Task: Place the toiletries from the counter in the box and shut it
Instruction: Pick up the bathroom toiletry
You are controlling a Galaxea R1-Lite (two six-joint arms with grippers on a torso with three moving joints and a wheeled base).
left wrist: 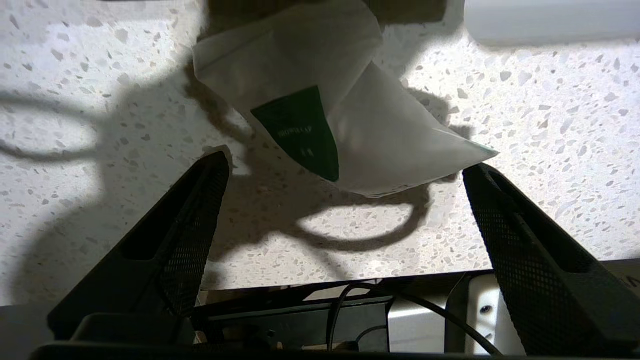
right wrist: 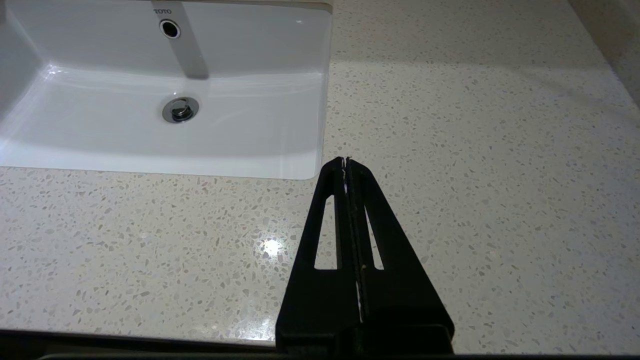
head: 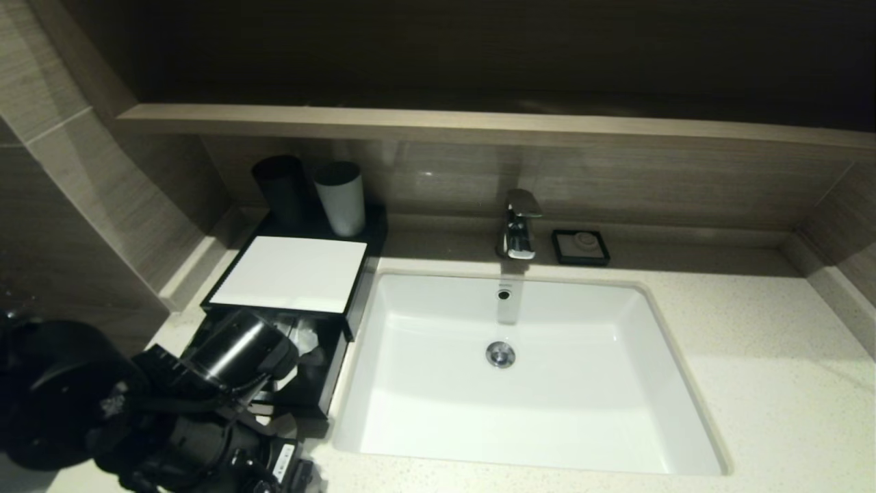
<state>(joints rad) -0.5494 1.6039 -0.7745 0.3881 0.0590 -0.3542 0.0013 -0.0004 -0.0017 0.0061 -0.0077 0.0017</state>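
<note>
A white sachet with a green label [left wrist: 325, 115] lies on the speckled counter [left wrist: 100, 100] in the left wrist view. My left gripper [left wrist: 347, 162] is open just short of it, and one corner of the sachet reaches close to one fingertip [left wrist: 480, 180]. The black box [head: 335, 383] stands left of the sink with its white top [head: 287, 274] and an open drawer holding pale packets [head: 311, 342]. My left arm [head: 233, 356] hangs over the drawer's front and hides the sachet in the head view. My right gripper [right wrist: 345, 161] is shut and empty above the counter by the sink's corner.
A black cup [head: 280, 188] and a white cup [head: 340, 198] stand behind the box. The white sink [head: 520, 438], the tap [head: 518, 226] and a black soap dish [head: 580, 246] are to the right. The counter's front edge [left wrist: 300, 285] runs close behind my left fingers.
</note>
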